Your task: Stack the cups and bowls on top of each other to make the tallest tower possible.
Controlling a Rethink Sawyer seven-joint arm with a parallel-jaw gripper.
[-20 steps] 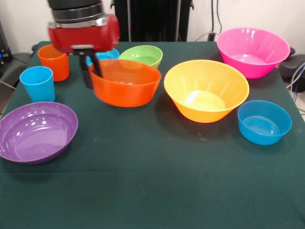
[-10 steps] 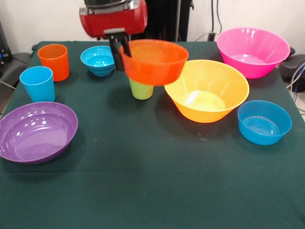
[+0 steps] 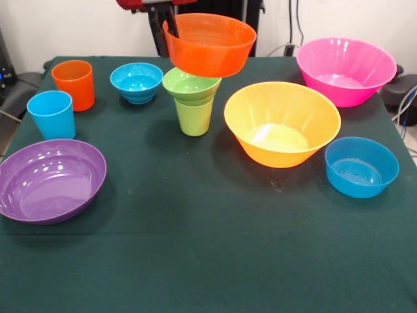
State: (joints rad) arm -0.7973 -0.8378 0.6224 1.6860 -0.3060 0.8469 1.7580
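1. The tower point(image 3: 193, 98) stands near the middle of the table's far half: a lime green cup point(image 3: 193, 116) upright on the cloth with a small green bowl point(image 3: 191, 85) seated in its mouth.
2. The medium orange bowl point(image 3: 209, 44) hangs in the air just above that green bowl, tilted a little, not touching it.
3. The pincer point(image 3: 163, 26) comes in from the top edge and is clenched on the orange bowl's left rim, one dark finger inside and one outside.
4. Right of the tower sits the yellow-orange bowl point(image 3: 282, 122), close by; the pink bowl point(image 3: 346, 70) is behind it at the far right corner.
5. The medium blue bowl point(image 3: 361, 167) rests near the right edge, in front of the yellow-orange one.
6. Left of the tower lies the small blue bowl point(image 3: 136, 82), then the orange cup point(image 3: 73, 84), with the light blue cup point(image 3: 51, 114) nearer the camera.
7. The purple bowl point(image 3: 49, 180) sits at the left edge.
8. All stand on the dark green table point(image 3: 208, 261).
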